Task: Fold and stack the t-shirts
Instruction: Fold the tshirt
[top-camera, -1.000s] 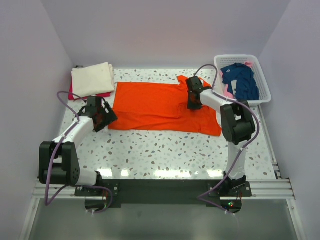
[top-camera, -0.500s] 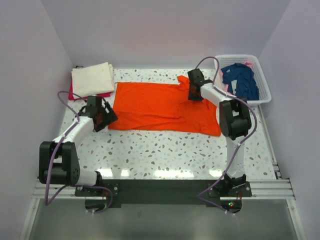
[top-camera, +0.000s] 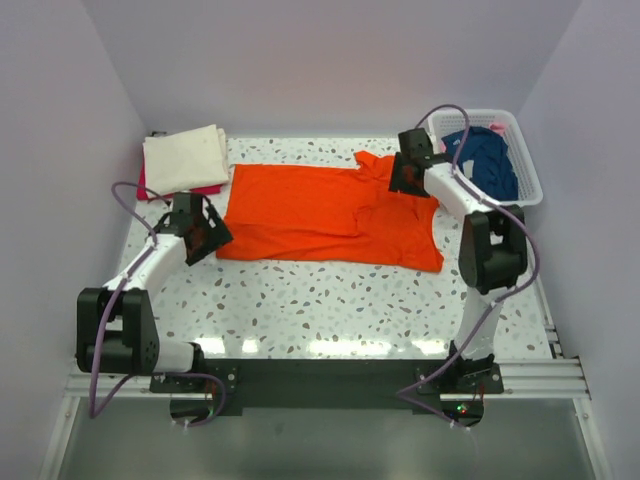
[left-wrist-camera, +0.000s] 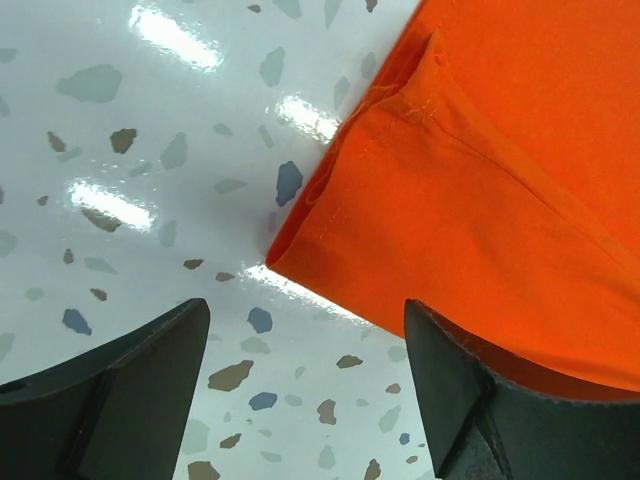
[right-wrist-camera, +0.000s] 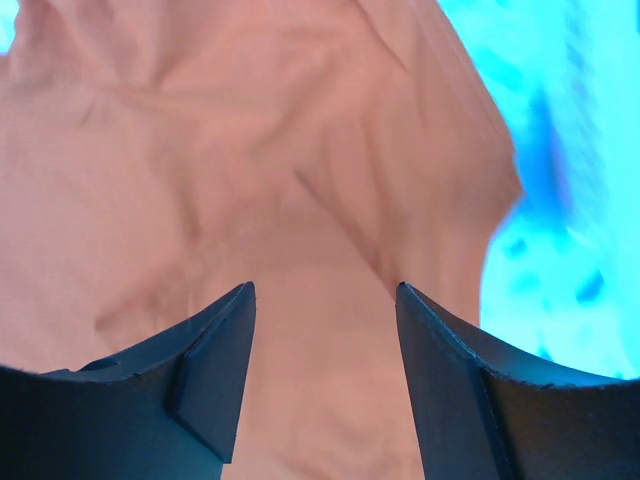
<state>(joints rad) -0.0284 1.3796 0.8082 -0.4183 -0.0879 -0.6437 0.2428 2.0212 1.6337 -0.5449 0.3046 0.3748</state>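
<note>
A bright orange t-shirt (top-camera: 320, 213) lies spread flat across the table's middle. A folded cream t-shirt (top-camera: 184, 158) rests on a red one (top-camera: 205, 188) at the back left. A navy t-shirt (top-camera: 484, 160) lies in the basket. My left gripper (top-camera: 205, 235) is open and empty just off the orange shirt's near left corner (left-wrist-camera: 300, 240). My right gripper (top-camera: 404, 180) is open and empty over the orange shirt's back right sleeve area; in the right wrist view the cloth (right-wrist-camera: 260, 190) looks washed-out pink between the fingers.
A white lattice basket (top-camera: 527, 170) stands at the back right, with a bit of pink cloth beside the navy shirt. Lilac walls close in the back and sides. The speckled tabletop (top-camera: 330, 300) is bare in front of the orange shirt.
My right gripper has moved back and to the right along the orange shirt, toward the basket. The shirt's back right part has shifted slightly. My left arm has barely moved.
</note>
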